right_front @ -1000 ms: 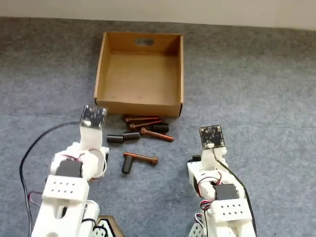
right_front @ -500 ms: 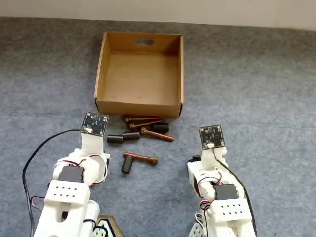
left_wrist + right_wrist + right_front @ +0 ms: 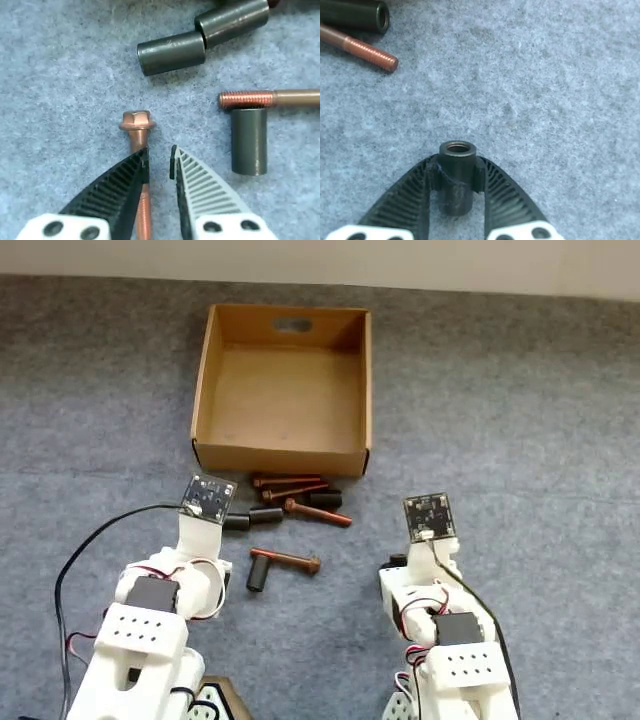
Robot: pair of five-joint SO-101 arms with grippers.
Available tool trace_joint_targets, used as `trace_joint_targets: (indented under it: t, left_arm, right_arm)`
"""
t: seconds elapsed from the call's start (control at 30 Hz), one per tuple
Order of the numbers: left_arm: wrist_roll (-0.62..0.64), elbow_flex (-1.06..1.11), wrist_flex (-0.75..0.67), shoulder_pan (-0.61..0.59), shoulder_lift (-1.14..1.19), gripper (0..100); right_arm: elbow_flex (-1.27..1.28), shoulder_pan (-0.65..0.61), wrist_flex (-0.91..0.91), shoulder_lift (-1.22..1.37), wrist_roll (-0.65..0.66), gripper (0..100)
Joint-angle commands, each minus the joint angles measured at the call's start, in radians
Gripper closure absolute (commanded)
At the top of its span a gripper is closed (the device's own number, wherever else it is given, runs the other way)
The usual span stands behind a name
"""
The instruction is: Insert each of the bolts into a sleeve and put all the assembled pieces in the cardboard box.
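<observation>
The cardboard box (image 3: 281,457) stands empty at the back. In front of it lie copper bolts (image 3: 318,512) and dark sleeves (image 3: 265,515). My left gripper (image 3: 159,161) hangs low over the carpet, its fingers a narrow gap apart with nothing between them. A hex-head bolt (image 3: 136,122) lies with its shaft running under the black finger (image 3: 125,187). A sleeve (image 3: 248,141) and a bolt's threaded end (image 3: 247,99) lie just beside it. My right gripper (image 3: 456,170) is shut on an upright sleeve (image 3: 456,155), its open bore facing the camera.
Two more sleeves (image 3: 172,52) lie end to end beyond the left gripper. Another bolt (image 3: 360,47) and sleeve (image 3: 355,12) lie off to the side, beyond the right gripper. Both arms stand at the near edge, the left (image 3: 205,502) and the right (image 3: 430,518). Grey carpet spreads around.
The left arm has swung right and drawn back, coming in over the loose pieces. The right arm has stayed still with its sleeve.
</observation>
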Motion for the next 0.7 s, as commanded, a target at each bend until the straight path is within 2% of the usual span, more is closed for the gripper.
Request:
trace_joint_targets:
  t: [0.0, 0.13, 0.3, 0.4, 0.5, 0.67]
  left_arm:
    - [0.005, -0.038, 0.006, -0.005, -0.013, 90]
    - [0.002, -0.087, 0.025, -0.005, -0.013, 90]
    - [-0.061, -0.119, 0.069, -0.007, -0.012, 90]
    - [-0.068, -0.117, 0.066, -0.054, -0.012, 89]
    - [-0.068, -0.119, 0.068, -0.108, -0.012, 84]
    - [-0.068, -0.113, 0.071, -0.114, -0.012, 83]
  right_arm:
    - [-0.002, 0.002, -0.013, -0.007, 0.011, 99.3]
    - [-0.002, 0.002, -0.013, -0.007, 0.011, 99.3]
    - [-0.002, 0.002, -0.013, -0.007, 0.011, 99.3]
    - [-0.002, 0.002, -0.013, -0.007, 0.011, 99.3]
    - [-0.002, 0.002, -0.013, -0.007, 0.011, 99.3]
    - [-0.002, 0.002, -0.013, -0.007, 0.011, 99.3]
